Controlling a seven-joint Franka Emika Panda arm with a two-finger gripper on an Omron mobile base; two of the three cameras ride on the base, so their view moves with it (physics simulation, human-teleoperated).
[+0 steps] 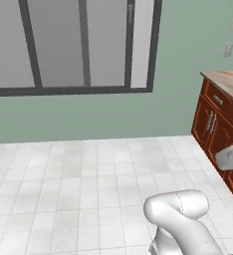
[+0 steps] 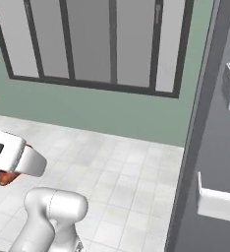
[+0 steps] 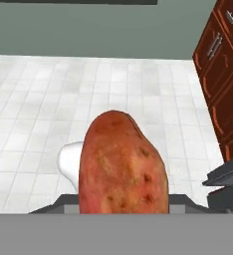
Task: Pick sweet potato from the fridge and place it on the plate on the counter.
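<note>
A: Left base view?
B: Worktop (image 1: 228,79) at three o'clock above red-brown cabinets (image 1: 215,127); white tiled floor (image 1: 78,189) below a window (image 1: 73,45).
A: Right base view?
B: Fridge (image 2: 210,147) at three o'clock; sweet potato (image 2: 8,178) peeks out at nine o'clock, under the white wrist.
A: Hand view?
B: Claw (image 3: 123,201) clamps the sweet potato (image 3: 122,167), upright at six o'clock, above the floor.

Your left base view looks forward and down over the white tiled floor (image 1: 78,189) toward the green wall and window (image 1: 73,45), counter (image 1: 228,82) at its right. Your right base view shares that floor, wall and window (image 2: 97,42). Your hand view sits close behind the sweet potato (image 3: 122,167)
</note>
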